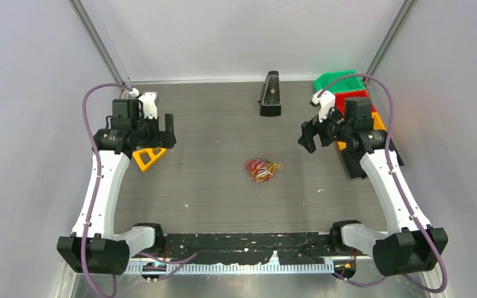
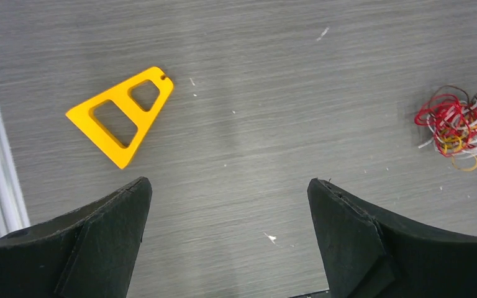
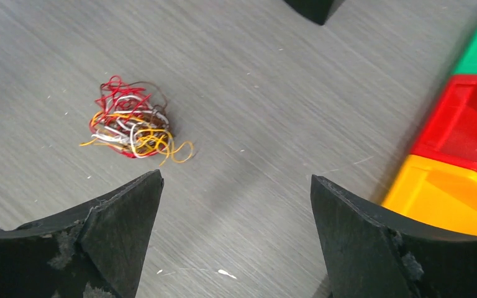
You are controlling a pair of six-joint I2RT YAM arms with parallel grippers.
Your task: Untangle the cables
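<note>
Yellow triangle (image 2: 122, 154), coloured bins (image 3: 466, 124), perhaps a black stand (image 1: 271, 94)

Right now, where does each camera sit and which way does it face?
Top external: above and behind the arm bases, looking down over the table; left arm, right arm and the cable tangle show.
Left wrist: on the left arm's wrist, facing down at the table; open left gripper at bottom, yellow triangular piece beyond.
Right wrist: on the right arm's wrist, facing down; open right gripper at bottom, coloured bins at right.
Shared: all three show the cable tangle.
</note>
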